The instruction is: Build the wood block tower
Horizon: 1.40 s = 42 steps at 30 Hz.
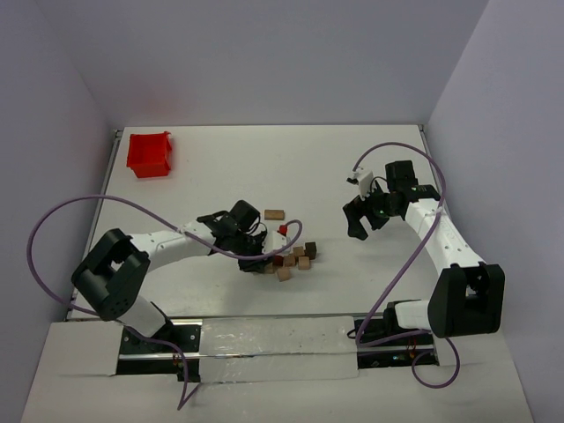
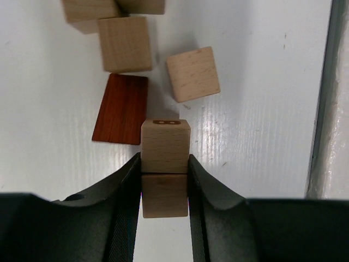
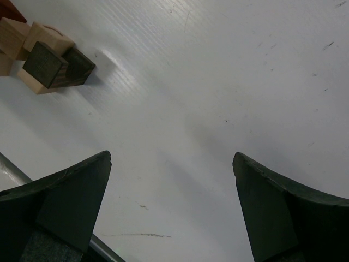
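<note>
No tower stands yet. The wood blocks (image 1: 295, 256) lie in a loose cluster on the white table (image 1: 352, 167), towards its front edge and between the two arms. One tan block (image 1: 274, 213) sits by itself a little further back.

The left fingers (image 2: 126, 196) pinch a light tan block (image 2: 165, 144) across two opposite side faces at the edge of that cluster. Whether it rests on the table or is raised off it I cannot tell. A line crosses the block between the fingers, which could be the edge of one cube or the joint between two. Just beside it lie the reddish-brown wedge (image 2: 121, 109) and a tan cube (image 2: 192, 73), both flat on the table.

The right fingers (image 3: 65, 196) are spread wide and hold nothing. They hover over bare table well apart from the cluster, with a dark brown cube (image 3: 52, 65) in the corner of their view.

The pieces look like solid wood, so probably light, stiff and not fragile. Their smooth faces could slip or twist under an off-centre squeeze. The safest hold is square across two parallel faces at mid-height, leaving the bottom face free to seat flat. The wedge's slope offers poor purchase, so its parallel sides are the place to take it, and it likely belongs on top. A narrow column will topple easily, so each release needs to be gentle and straight.
</note>
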{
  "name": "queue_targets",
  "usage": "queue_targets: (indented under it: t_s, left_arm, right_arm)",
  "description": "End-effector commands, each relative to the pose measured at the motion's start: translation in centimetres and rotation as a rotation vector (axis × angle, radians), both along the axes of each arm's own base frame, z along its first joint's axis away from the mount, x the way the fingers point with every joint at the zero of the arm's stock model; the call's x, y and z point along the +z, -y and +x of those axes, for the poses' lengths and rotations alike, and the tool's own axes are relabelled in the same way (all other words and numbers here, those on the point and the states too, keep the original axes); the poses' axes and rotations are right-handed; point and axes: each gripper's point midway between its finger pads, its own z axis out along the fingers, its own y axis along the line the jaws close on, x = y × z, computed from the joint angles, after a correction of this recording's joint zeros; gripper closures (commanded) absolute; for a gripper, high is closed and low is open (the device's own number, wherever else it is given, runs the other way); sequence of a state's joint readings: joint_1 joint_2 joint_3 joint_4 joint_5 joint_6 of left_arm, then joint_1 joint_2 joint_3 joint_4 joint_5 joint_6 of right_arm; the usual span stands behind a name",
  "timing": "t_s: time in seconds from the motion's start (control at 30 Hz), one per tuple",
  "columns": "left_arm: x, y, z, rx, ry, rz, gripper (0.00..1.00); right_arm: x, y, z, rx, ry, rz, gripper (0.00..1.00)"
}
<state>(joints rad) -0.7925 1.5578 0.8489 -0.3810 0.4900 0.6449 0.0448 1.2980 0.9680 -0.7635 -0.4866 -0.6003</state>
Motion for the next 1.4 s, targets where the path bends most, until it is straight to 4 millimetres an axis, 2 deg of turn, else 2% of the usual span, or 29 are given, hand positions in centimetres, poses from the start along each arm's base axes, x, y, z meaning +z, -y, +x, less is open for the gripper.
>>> queue_targets:
  t_s: [0.0, 0.23, 0.37, 0.87, 1.13, 1.37]
  left_arm:
    - [2.3, -0.8, 1.2, 0.115, 0.000, -0.054, 0.89]
    - [3.0, -3.2, 3.7, 0.247, 0.011, -0.049, 0.97]
    - [2.7, -3.7, 5.1, 0.289, 0.027, -0.037, 0.99]
    - [0.9, -2.6, 9.2, 0.218, 0.062, -0.002, 1.00]
    - [2.1, -1.6, 10.6, 0.144, 0.105, -0.017, 1.00]
    - [3.6, -0.9, 12.4, -0.036, 0.075, 0.015, 1.00]
  right_arm:
    - [0.5, 0.0, 0.2, 0.000, 0.021, 0.011, 0.00]
    - [0.8, -0.2, 1.0, -0.005, 0.023, 0.025, 0.00]
    - [1.1, -0.4, 1.4, -0.015, 0.022, 0.038, 0.00]
    - [1.2, -0.4, 2.4, -0.049, 0.018, 0.045, 0.00]
    - [1.2, -0.4, 2.7, -0.049, 0.016, 0.043, 0.00]
    - [1.0, -0.2, 2.7, -0.050, 0.010, 0.036, 0.00]
